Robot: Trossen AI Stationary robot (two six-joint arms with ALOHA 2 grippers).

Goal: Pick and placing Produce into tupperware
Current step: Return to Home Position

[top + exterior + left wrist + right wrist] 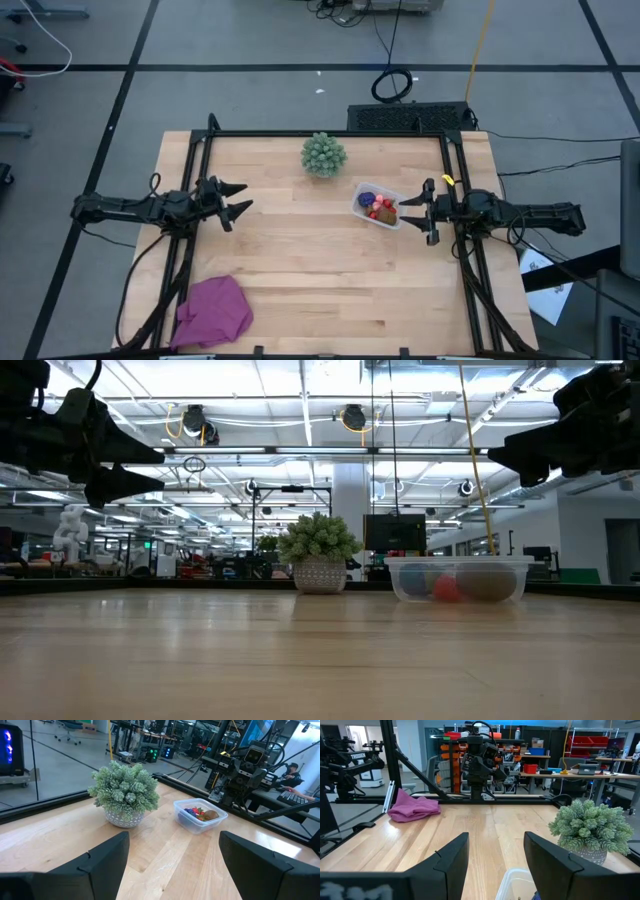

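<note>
Overhead, table-level, wrist-mounted — shared tupperware (460, 568)

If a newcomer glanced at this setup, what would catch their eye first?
The clear tupperware holding colourful produce stands out right of the table's middle, before the open right end effector. A spiky green potted plant sits near the table's upper edge in the high view, and a magenta cloth lies at its lower left corner. The left end effector hangs open over the table's left side.

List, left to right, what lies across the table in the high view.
left gripper, jaws open → green potted plant → tupperware holding the produce → right gripper, jaws open
</note>
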